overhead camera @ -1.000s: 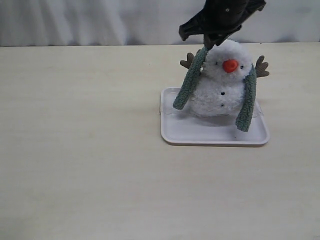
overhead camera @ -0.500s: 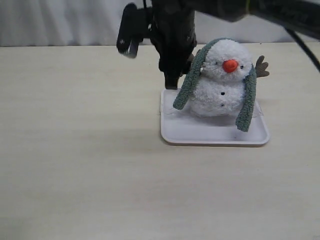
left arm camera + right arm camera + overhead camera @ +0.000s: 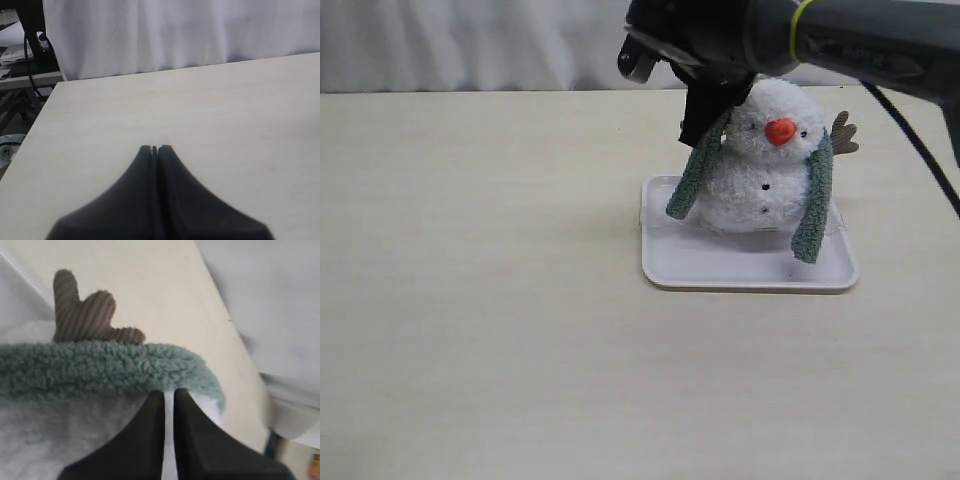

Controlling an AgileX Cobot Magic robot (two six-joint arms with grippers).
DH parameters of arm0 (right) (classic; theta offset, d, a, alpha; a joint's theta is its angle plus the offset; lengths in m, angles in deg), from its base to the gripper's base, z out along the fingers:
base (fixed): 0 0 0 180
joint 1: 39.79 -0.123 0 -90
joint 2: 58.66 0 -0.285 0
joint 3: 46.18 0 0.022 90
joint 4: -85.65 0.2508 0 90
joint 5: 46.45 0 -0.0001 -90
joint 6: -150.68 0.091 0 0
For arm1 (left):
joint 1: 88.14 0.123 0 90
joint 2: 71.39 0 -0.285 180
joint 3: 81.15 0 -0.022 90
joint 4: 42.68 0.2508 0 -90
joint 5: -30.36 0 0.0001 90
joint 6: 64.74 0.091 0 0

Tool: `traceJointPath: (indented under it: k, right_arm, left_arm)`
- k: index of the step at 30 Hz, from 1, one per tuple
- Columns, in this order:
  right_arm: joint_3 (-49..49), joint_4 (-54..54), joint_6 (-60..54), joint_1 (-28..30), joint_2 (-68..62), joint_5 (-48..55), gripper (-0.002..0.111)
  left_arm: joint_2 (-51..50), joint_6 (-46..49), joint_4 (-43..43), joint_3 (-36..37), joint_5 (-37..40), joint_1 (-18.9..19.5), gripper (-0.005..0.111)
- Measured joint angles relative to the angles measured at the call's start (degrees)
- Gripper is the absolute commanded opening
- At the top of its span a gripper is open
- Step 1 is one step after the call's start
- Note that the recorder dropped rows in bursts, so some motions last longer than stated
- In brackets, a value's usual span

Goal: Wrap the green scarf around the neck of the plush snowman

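The plush snowman (image 3: 765, 175) sits upright on a white tray (image 3: 750, 275), facing the exterior camera. The green scarf (image 3: 696, 178) runs behind its head, and one end hangs down each side of the body, the other end (image 3: 815, 200) reaching the tray. My right gripper (image 3: 700, 125) is at the head's left side against the scarf, its jaws nearly together with nothing between them. In the right wrist view its tips (image 3: 169, 391) touch the scarf's edge (image 3: 100, 370), beside a brown twig arm (image 3: 85, 315). My left gripper (image 3: 155, 147) is shut over bare table.
The snowman sits toward the back of the tray. The right arm (image 3: 860, 40) reaches in from the upper right above the snowman. A white curtain (image 3: 470, 40) backs the table. The table's edge and some clutter (image 3: 20, 55) show in the left wrist view.
The right gripper swung out to the left of the snowman, then came back to the scarf at the head's left side. The scarf's hanging ends have barely moved.
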Motion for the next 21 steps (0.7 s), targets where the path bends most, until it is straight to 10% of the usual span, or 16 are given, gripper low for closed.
traceJointPath:
  k: [21]
  right_arm:
    - [3.68, 26.42, -3.65, 8.47, -0.94, -3.92, 0.004]
  left_arm:
    - [0.00, 0.00, 0.00, 0.00, 0.00, 0.00, 0.000]
